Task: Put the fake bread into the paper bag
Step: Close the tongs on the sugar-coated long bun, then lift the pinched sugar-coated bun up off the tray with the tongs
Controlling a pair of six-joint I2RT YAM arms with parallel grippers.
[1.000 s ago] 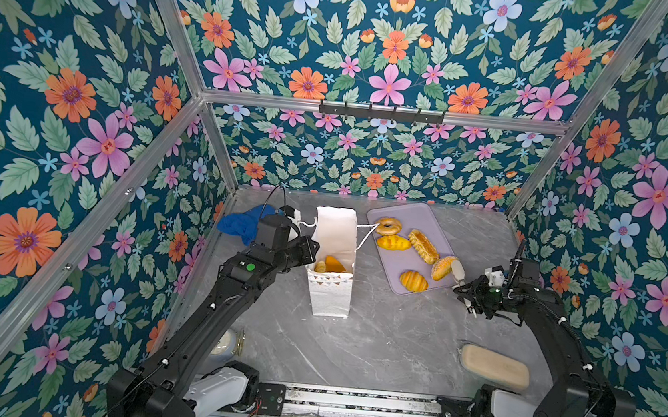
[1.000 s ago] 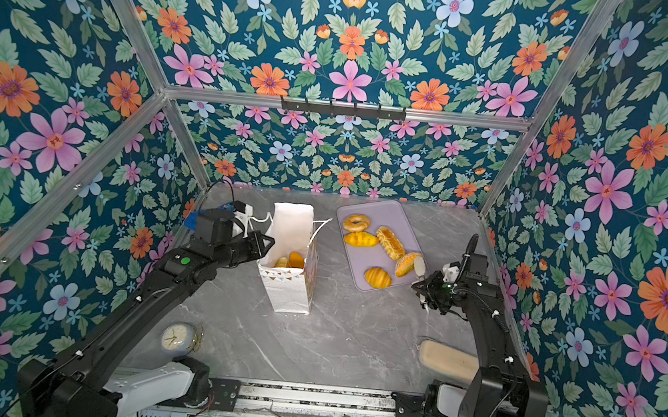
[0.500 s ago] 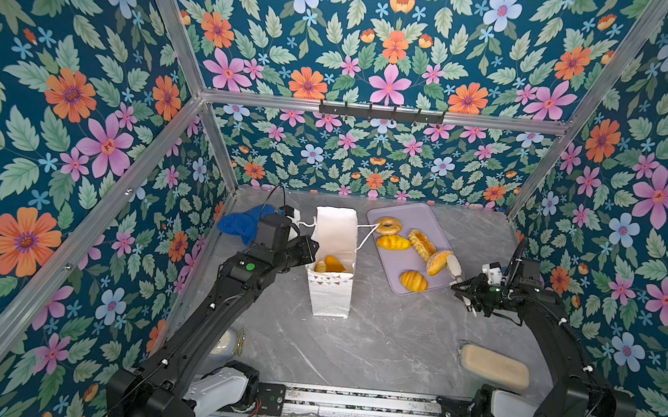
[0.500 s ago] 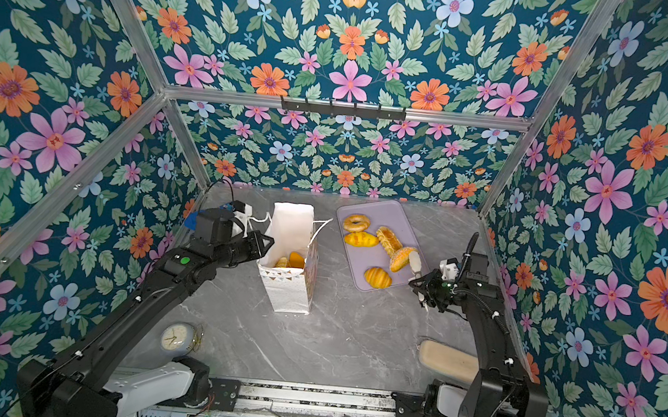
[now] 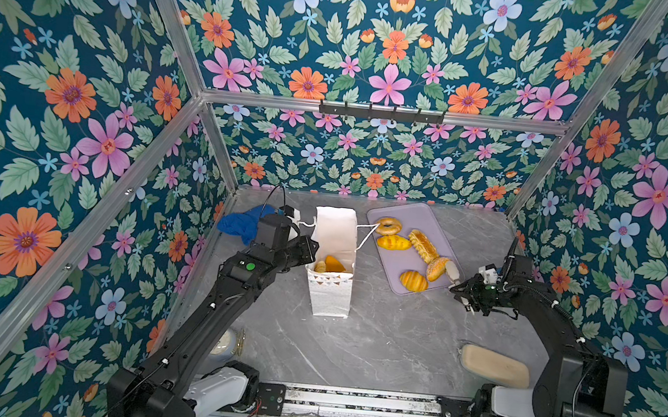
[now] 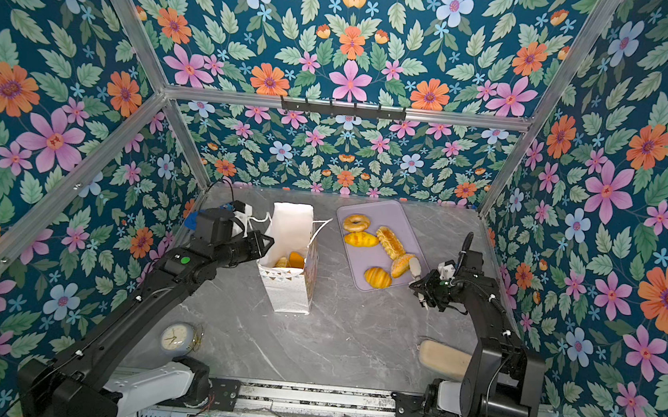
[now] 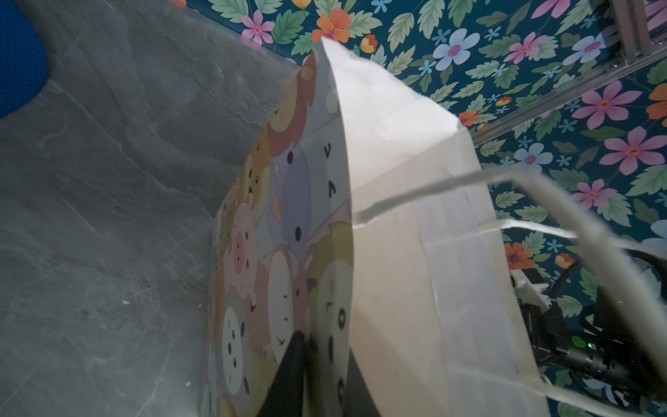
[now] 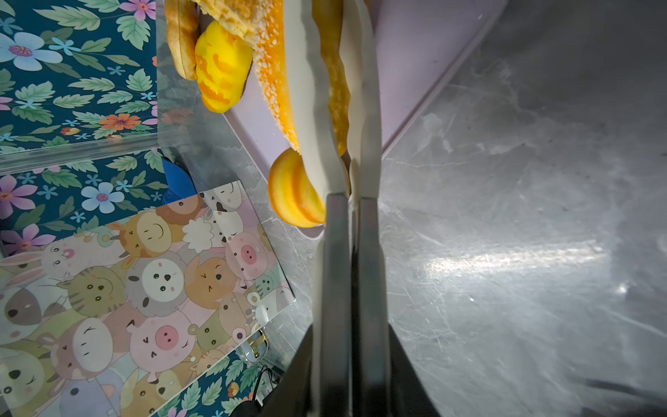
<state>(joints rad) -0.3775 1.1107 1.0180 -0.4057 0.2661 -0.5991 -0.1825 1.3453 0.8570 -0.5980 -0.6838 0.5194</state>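
You're pinching the bag [image 5: 329, 301] with left jaws, two breads [image 5: 334, 264] inside, five waiting on the tray [image 5: 398, 261]; right jaws' state I cannot tell.

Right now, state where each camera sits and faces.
Top views: high at the front, looking down at table, bag, tray; left arm, right arm show.
Left wrist: on left arm, facing the bag's side; its fingers show.
Right wrist: on right arm, facing bread on tray; its fingers show.
Shared: both wrist views show the bag's animal print.
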